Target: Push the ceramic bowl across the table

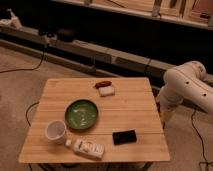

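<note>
The ceramic bowl (81, 114) is green, round and glossy, and sits left of the middle of the light wooden table (135, 102). My white arm (187, 86) curves in from the right, beyond the table's right edge. The gripper (165, 116) hangs down from it beside that edge, well to the right of the bowl and not touching it.
A white cup (55, 131) stands near the front left, close to the bowl. A white bottle (87, 147) lies at the front edge. A black flat object (124, 136) lies front right of the bowl. A white block (106, 91) and a red item (102, 84) lie behind it. Cables run on the floor.
</note>
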Controlling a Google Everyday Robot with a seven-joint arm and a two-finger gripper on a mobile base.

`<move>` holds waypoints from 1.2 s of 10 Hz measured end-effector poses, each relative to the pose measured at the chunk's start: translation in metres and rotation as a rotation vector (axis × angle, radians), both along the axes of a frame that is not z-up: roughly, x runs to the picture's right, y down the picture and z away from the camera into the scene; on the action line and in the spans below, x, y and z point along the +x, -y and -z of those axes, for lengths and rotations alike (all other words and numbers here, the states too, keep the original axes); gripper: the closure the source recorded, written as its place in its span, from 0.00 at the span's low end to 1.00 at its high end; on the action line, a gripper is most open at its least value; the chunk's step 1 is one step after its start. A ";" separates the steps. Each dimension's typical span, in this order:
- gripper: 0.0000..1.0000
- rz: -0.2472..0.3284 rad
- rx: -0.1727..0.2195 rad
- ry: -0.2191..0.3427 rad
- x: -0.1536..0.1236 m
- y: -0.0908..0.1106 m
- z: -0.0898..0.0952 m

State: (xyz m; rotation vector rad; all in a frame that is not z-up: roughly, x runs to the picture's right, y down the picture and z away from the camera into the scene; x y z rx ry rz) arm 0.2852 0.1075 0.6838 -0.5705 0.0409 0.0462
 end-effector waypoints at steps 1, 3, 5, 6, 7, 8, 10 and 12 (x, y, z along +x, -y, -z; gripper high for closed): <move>0.35 -0.003 0.005 0.006 -0.001 0.002 -0.001; 0.35 0.007 0.048 0.111 -0.028 0.028 -0.017; 0.35 0.006 0.099 0.235 -0.069 0.056 -0.030; 0.35 0.006 0.117 0.296 -0.089 0.067 -0.036; 0.35 0.009 0.125 0.352 -0.111 0.076 -0.041; 0.35 0.016 0.128 0.397 -0.131 0.081 -0.047; 0.35 0.032 0.112 0.463 -0.172 0.082 -0.064; 0.49 0.025 0.119 0.544 -0.215 0.080 -0.077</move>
